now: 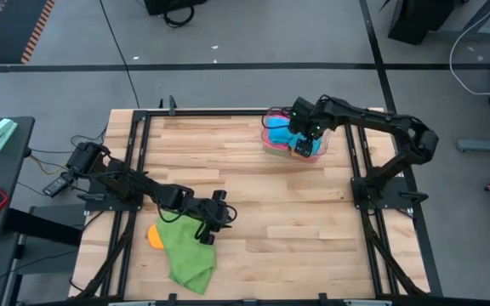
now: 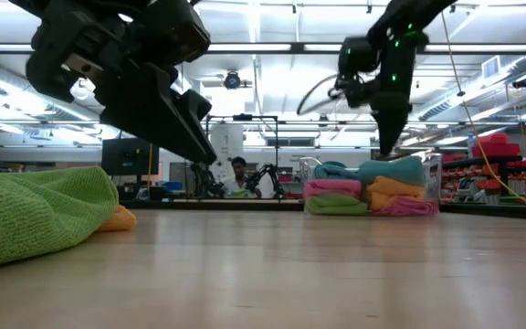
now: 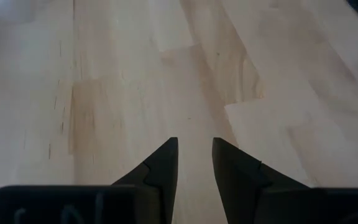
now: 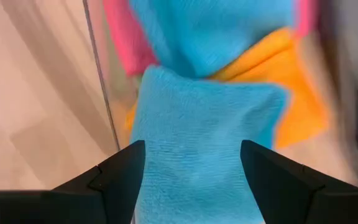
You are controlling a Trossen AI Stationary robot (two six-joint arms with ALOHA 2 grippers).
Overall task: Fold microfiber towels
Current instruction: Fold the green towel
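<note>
Clear plastic tray [image 1: 323, 146] sits at the far edge of the wooden table [image 1: 253, 204], just right of the centre, stacked with towels: blue towel [image 4: 197, 143] on top, orange towel [image 4: 303, 106] and pink towel [image 4: 126, 43] under it. Right gripper [image 4: 192, 163] hangs just over the tray, fingers spread wide to either side of the blue towel, not pinching it. Wide bare stretch of boards runs from the tray toward the near left corner, open room for moving. There a green towel [image 1: 187, 249] lies rumpled near the front edge, an orange cloth [image 1: 155, 235] peeking from under its left side. Left gripper [image 3: 195, 163] hovers just beside the green towel, fingers narrowly parted, nothing between them. No readable writing seen.
</note>
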